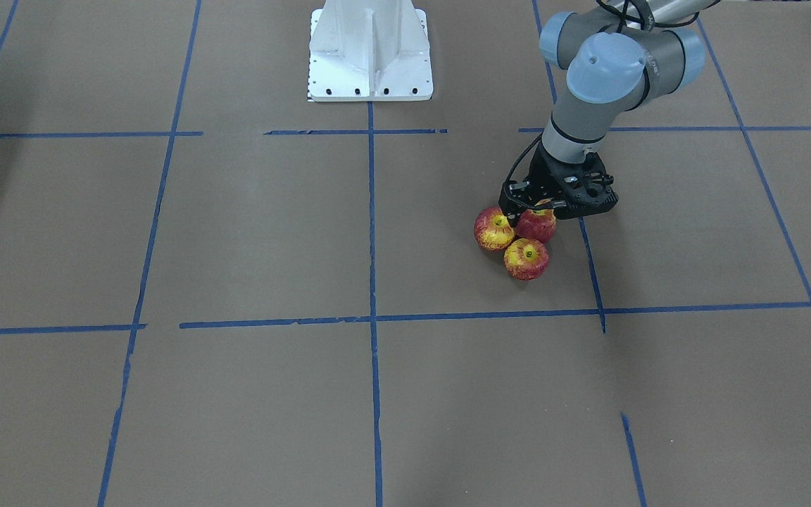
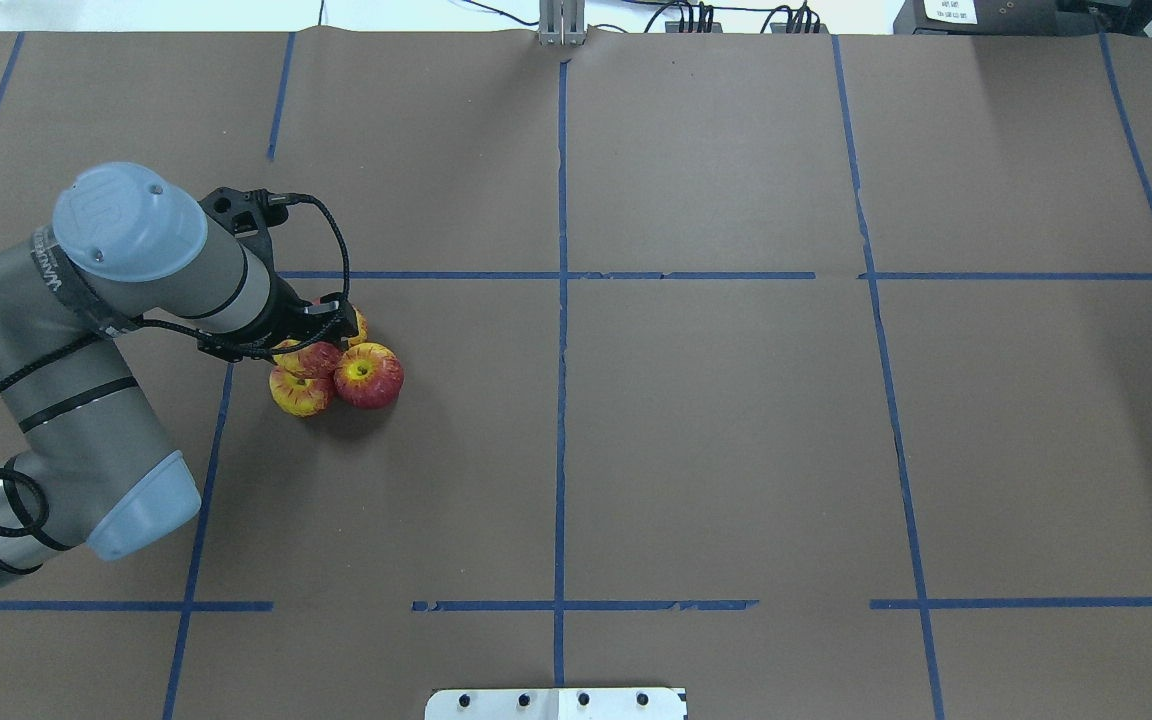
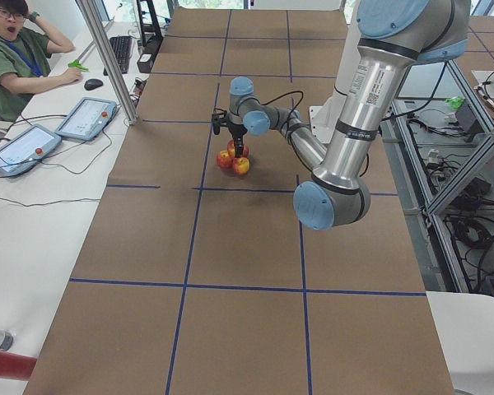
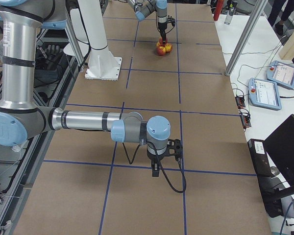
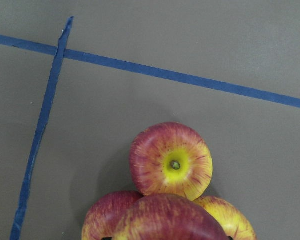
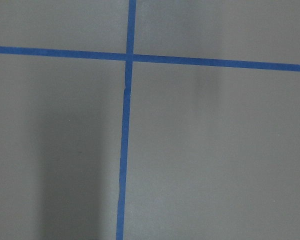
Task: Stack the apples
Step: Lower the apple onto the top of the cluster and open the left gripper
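Three red-and-yellow apples lie bunched together on the brown table: one (image 1: 494,228), one (image 1: 526,258), and a third mostly hidden under the gripper, showing in the overhead view (image 2: 360,326). A darker red apple (image 1: 536,224) rests on top of them, and my left gripper (image 1: 534,209) is shut on it from above. In the left wrist view the held apple (image 5: 167,217) fills the bottom edge, over a lower apple (image 5: 171,161). My right gripper (image 4: 157,169) hangs over bare table far from the apples, and I cannot tell whether it is open or shut.
Blue tape lines (image 1: 372,225) divide the brown table into squares. The white robot base (image 1: 370,53) stands at the table's robot side. An operator (image 3: 16,49) sits at a side desk with tablets (image 3: 86,118).
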### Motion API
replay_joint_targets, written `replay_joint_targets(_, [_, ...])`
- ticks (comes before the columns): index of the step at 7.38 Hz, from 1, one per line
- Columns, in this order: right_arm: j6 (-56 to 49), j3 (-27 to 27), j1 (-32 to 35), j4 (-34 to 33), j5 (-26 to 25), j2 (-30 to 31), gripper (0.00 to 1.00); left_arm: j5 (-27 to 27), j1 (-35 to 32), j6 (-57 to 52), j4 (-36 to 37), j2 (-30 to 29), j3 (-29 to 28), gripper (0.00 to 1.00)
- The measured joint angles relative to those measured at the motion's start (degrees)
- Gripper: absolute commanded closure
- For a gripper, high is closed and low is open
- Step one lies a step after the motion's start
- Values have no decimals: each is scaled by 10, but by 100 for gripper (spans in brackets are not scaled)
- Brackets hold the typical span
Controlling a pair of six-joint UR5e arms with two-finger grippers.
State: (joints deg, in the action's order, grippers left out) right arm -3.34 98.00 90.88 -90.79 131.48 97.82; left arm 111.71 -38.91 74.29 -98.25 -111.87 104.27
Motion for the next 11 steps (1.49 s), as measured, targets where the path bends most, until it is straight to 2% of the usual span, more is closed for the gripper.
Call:
replay_joint_targets(1, [0,0,0,0,0,0,0,0,1,0,-2,0,-3,52])
replay_joint_targets(3, [0,0,0,0,0,0,0,0,1,0,-2,-1,-4,13])
replay_joint_targets(4, [0,0,0,0,0,0,0,0,1,0,-3,-1,-4,1])
replay_joint_targets(11, [0,0,0,0,0,0,0,0,-9,5,-1,1,10,0])
